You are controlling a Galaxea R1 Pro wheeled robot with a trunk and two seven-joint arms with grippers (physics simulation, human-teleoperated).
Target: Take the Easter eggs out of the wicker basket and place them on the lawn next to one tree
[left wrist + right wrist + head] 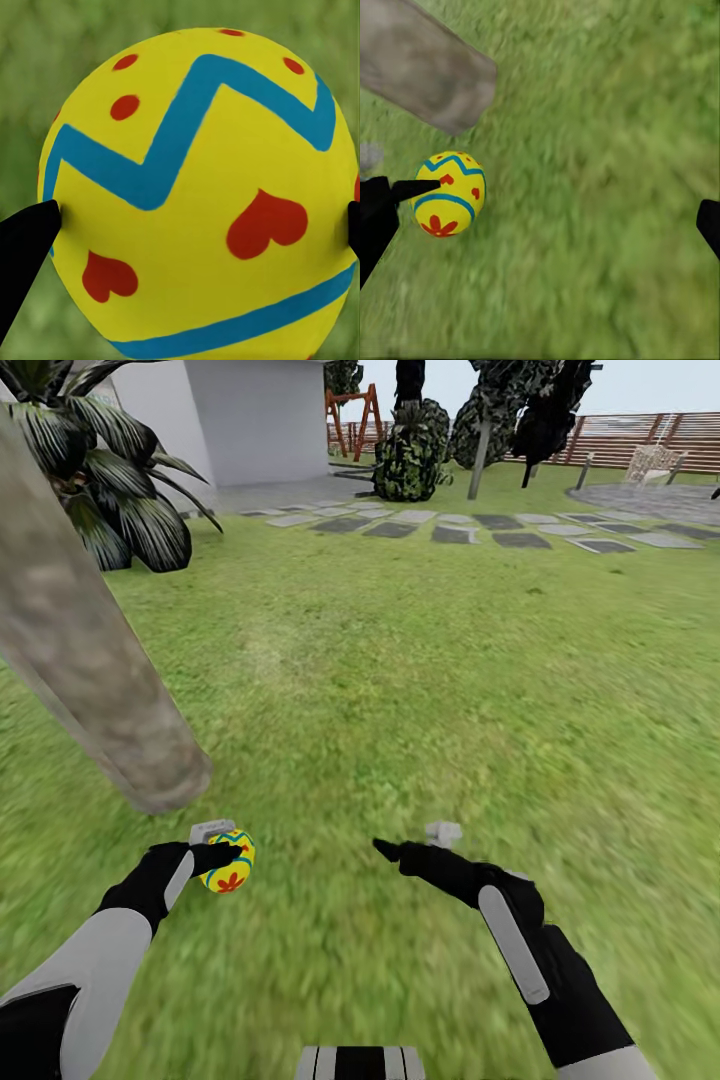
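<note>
While one Easter egg point(229, 863) sat clamped in the left tool point(225, 852) above the lawn point(420, 660), close to the tree point(90, 670) trunk's base, the right tool point(415, 843) hung spread and empty. Placing step; next likely lowering the egg to grass beside the trunk, then releasing.

Smooth painted Easter egg point(195, 195); rough mottled tree point(90, 660) bark.
</note>
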